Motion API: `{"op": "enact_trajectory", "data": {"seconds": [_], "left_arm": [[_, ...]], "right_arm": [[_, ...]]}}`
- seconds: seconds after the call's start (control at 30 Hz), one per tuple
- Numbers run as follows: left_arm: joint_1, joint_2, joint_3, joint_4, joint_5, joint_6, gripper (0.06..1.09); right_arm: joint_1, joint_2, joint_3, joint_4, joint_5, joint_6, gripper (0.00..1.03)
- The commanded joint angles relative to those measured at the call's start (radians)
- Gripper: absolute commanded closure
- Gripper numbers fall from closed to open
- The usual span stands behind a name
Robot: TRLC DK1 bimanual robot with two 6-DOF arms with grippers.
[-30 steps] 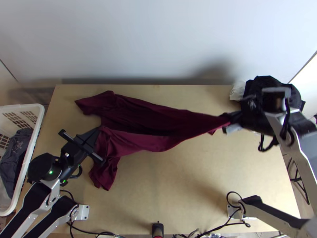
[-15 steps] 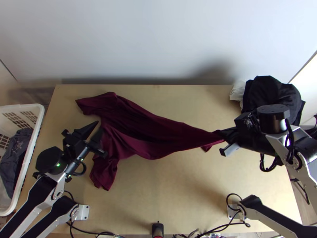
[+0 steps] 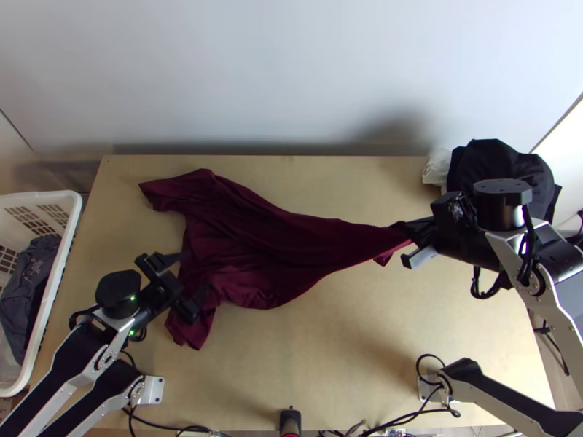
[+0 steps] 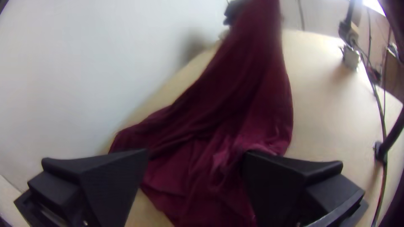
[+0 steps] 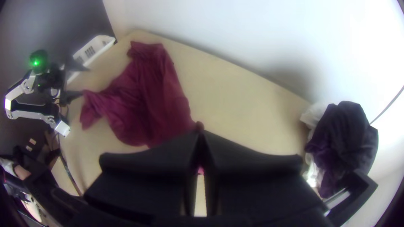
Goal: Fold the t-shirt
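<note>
Have the shirt [image 3: 248, 244] stretched in creases from near the far left corner of the worktop [image 3: 328, 364] toward its right edge, clenched at the narrow end by the right gripper [image 3: 409, 231]. At the wide end, with fingers spread, see the left gripper [image 3: 192, 275]. Hemmed in by dark cloth [image 3: 499, 171] at the far right corner, the basket [image 3: 75, 211] beyond the left edge.

Pale, plain wall [image 3: 277, 73] along far edge of light wooden table [image 3: 328, 357]; soft grey shadow [image 3: 397, 130] on wall, near far right corner.
</note>
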Motion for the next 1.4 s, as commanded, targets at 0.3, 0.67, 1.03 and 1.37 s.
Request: {"op": "enact_trajectory", "data": {"seconds": [0.3, 0.67, 1.03, 1.37], "left_arm": [[-0.243, -0.141, 0.124, -0.491, 0.045, 0.668, 0.1], [-0.157, -0.428, -0.158, -0.312, 0.093, 1.291, 0.1], [-0.524, -0.598, -0.284, -0.212, 0.093, 1.243, 0.11], [-0.588, -0.569, -0.327, -0.233, 0.076, 1.297, 0.15]], "right_arm": [[0.014, 0.07, 0.004, 0.112, -0.001, 0.038, 1.0], [0.031, 0.04, -0.061, 0.175, 0.001, 0.11, 1.0], [0.025, 0.024, -0.128, 0.22, 0.001, 0.136, 1.0], [0.015, -0.01, -0.159, 0.229, 0.001, 0.164, 1.0]]}}
